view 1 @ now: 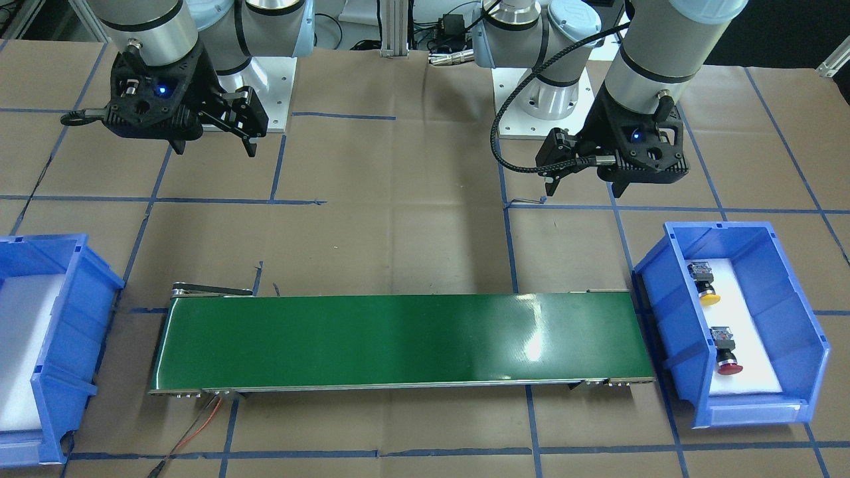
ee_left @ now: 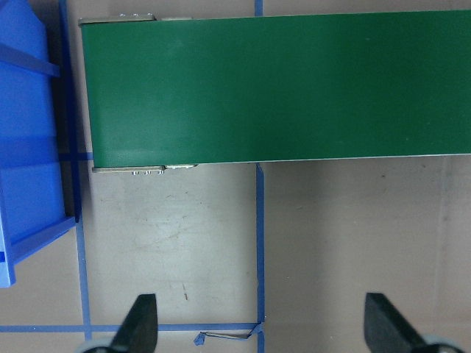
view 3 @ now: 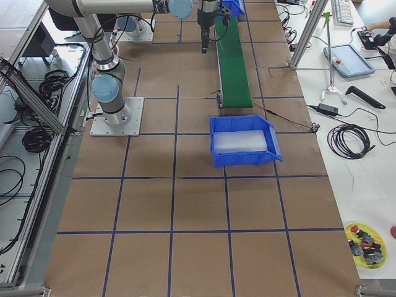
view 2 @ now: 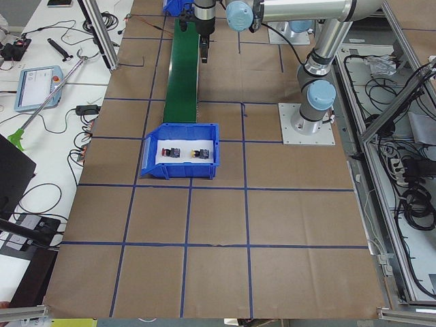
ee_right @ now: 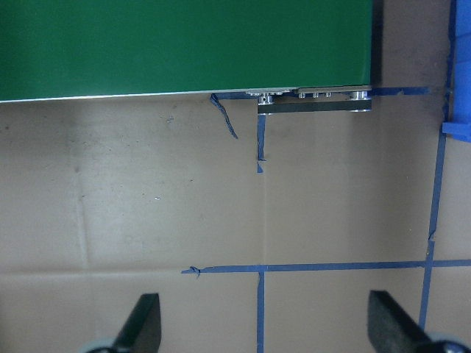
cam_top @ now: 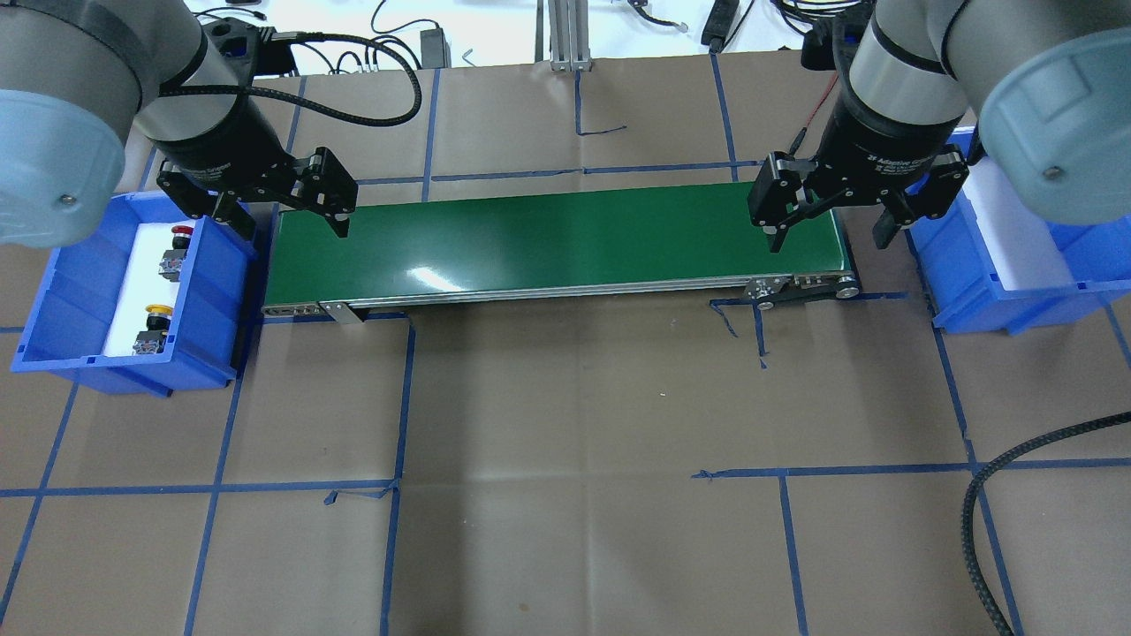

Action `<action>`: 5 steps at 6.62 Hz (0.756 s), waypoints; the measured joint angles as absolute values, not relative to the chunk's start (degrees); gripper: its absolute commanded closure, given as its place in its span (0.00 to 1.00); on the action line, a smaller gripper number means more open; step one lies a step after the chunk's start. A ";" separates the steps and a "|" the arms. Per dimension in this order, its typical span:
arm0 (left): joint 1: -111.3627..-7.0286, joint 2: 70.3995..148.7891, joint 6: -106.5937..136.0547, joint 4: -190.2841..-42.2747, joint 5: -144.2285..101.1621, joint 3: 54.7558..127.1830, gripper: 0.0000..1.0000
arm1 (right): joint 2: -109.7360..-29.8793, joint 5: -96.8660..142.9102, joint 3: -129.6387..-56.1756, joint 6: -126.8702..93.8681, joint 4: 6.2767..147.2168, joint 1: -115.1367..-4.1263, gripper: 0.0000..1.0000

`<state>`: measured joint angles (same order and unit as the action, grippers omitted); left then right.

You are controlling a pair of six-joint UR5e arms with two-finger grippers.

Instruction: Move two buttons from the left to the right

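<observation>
Left tool (ee_left: 261,327) and right tool (ee_right: 261,327) spread, yellow-capped button (view 1: 704,284), red-capped button (view 1: 724,352), 2 black-grey bodies

The yellow-capped button (view 1: 705,285) and red-capped button (view 1: 724,352) have black-grey bodies; the bin (view 1: 797,312) is blue, the belt (view 1: 398,338) green.

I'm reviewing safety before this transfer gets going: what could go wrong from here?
The yellow button and red button lie on their sides inside the left bin; the open left gripper could catch the bin's high wall reaching in. If set on the green belt, their round caps might let them roll off its edge.
</observation>
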<state>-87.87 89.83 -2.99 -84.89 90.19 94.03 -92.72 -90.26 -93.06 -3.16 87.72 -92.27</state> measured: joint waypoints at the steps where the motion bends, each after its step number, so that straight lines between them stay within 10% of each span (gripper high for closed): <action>1: -87.74 89.88 -3.01 -84.90 90.24 93.82 0.00 | -92.72 -90.26 -93.11 -3.16 87.72 -92.23 0.00; 5: -79.58 90.58 -13.30 -84.80 90.31 92.78 0.00 | -92.72 -90.26 -93.15 -3.14 87.71 -92.13 0.00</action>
